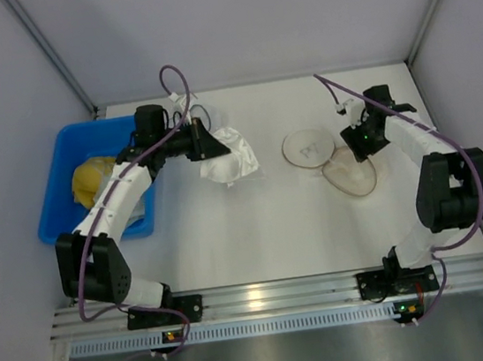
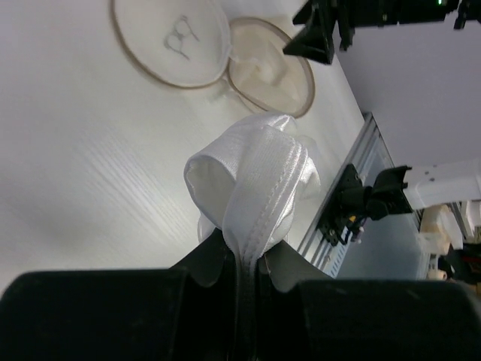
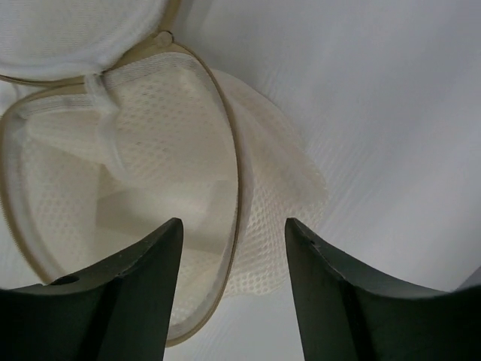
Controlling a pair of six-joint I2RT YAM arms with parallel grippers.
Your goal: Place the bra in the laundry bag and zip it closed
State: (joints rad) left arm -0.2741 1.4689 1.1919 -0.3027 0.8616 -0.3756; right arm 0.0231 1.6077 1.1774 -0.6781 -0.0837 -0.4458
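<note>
The white bra (image 1: 231, 159) hangs bunched from my left gripper (image 1: 208, 142), left of the table's centre. In the left wrist view the jaws (image 2: 252, 259) are shut on a stitched edge of the bra (image 2: 252, 177). The laundry bag (image 1: 350, 175) lies unzipped on the table, its tan-rimmed lid (image 1: 308, 147) flipped open to the left. My right gripper (image 1: 359, 151) is open just above the bag's far edge. In the right wrist view the tan rim (image 3: 234, 177) runs between the spread fingers (image 3: 154, 263), which touch nothing. The bag also shows in the left wrist view (image 2: 270, 68).
A blue bin (image 1: 60, 155) at the far left holds a yellow cloth bundle (image 1: 90, 179). Grey walls close in the table on the left, back and right. The aluminium base rail (image 1: 275, 296) runs along the near edge.
</note>
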